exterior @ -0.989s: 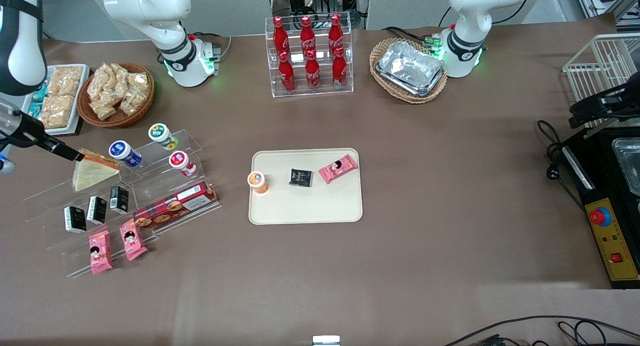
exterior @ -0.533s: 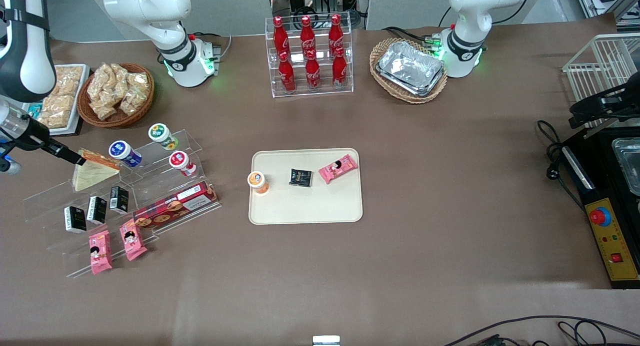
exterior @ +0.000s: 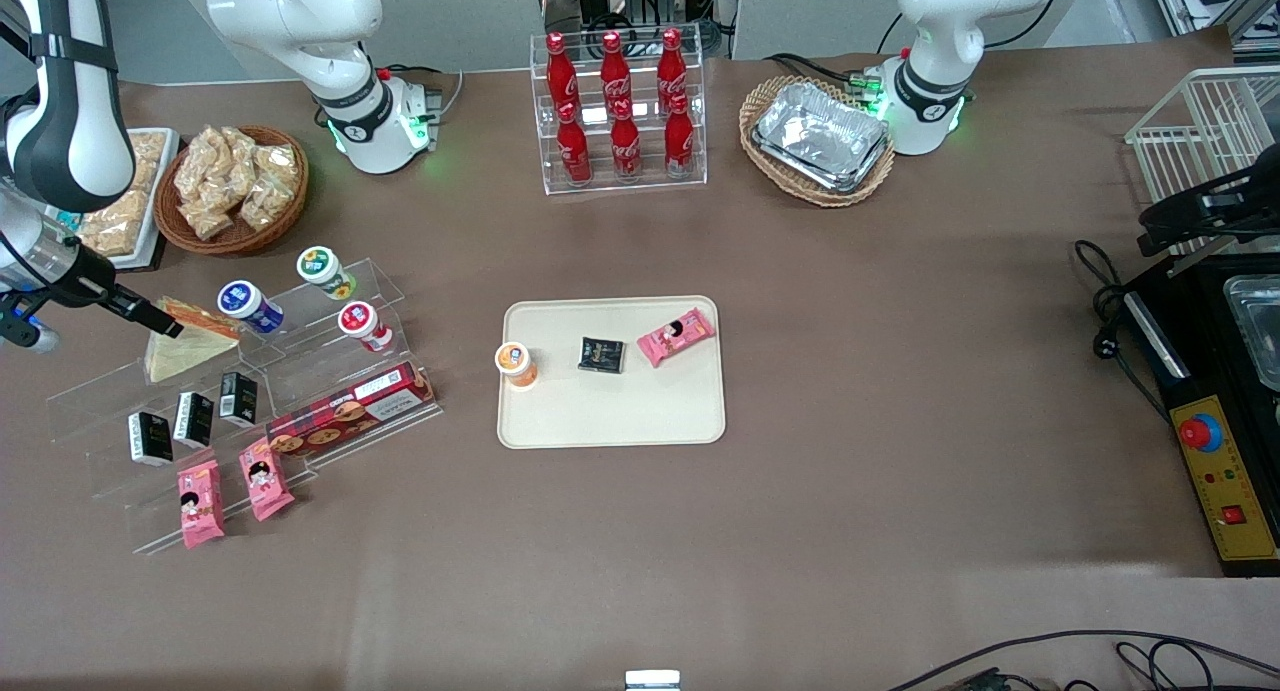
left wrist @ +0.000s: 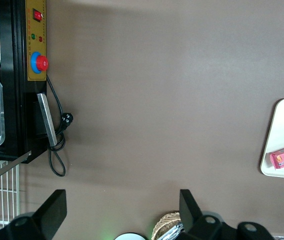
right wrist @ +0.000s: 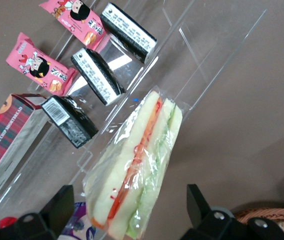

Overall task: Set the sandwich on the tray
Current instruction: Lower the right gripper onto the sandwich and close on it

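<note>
The sandwich [exterior: 188,347], a clear-wrapped wedge of pale bread with an orange-red filling edge, lies on a clear acrylic step shelf [exterior: 330,366] toward the working arm's end of the table. My right gripper [exterior: 166,322] is at the sandwich's filling edge. In the right wrist view the gripper [right wrist: 128,194] is open, its two fingers wide apart on either side of the sandwich [right wrist: 137,175], not touching it. The cream-beige tray [exterior: 610,416] lies mid-table and holds an orange-lidded cup [exterior: 516,362], a black packet [exterior: 601,355] and a pink packet [exterior: 676,336].
The shelf also carries three lidded cups [exterior: 325,271], black packs [exterior: 193,418], a plaid biscuit box [exterior: 350,411] and pink snack packets [exterior: 200,504]. A snack basket [exterior: 233,186] and a white snack tray [exterior: 125,196] stand farther from the camera. A cola rack [exterior: 618,111] and a foil-tray basket [exterior: 820,139] stand farther back.
My gripper has crept a little closer onto the sandwich's filling edge, and the arm above it has shifted. The sandwich and the tray's contents have not moved.
</note>
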Tool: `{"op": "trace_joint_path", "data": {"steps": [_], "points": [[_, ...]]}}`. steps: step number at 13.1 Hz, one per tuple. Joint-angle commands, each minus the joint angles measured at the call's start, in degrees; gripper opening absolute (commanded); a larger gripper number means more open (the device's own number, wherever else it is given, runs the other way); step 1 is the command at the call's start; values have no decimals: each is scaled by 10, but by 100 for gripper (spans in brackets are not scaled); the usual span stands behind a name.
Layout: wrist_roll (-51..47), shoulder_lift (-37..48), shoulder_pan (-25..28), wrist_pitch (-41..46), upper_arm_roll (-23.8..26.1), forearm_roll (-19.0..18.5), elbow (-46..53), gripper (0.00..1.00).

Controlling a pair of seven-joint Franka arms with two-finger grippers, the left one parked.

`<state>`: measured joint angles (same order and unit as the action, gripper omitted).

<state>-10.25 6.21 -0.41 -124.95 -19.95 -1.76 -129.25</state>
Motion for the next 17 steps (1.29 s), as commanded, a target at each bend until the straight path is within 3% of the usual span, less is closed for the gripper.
{"op": "trace_joint_path", "data": {"steps": [1, 7, 13, 14, 16, 17], "points": [[-1, -10, 3, -35, -2, 8, -5, 100], [-1, -17, 3, -61, -5, 58, -23, 100], [15, -37, 3, -90, -20, 60, -36, 99], [16, -37, 3, -90, -21, 60, -36, 82], [28, -44, 3, -89, -21, 60, -36, 30], [42, -45, 3, -89, -21, 60, -36, 16]]}}
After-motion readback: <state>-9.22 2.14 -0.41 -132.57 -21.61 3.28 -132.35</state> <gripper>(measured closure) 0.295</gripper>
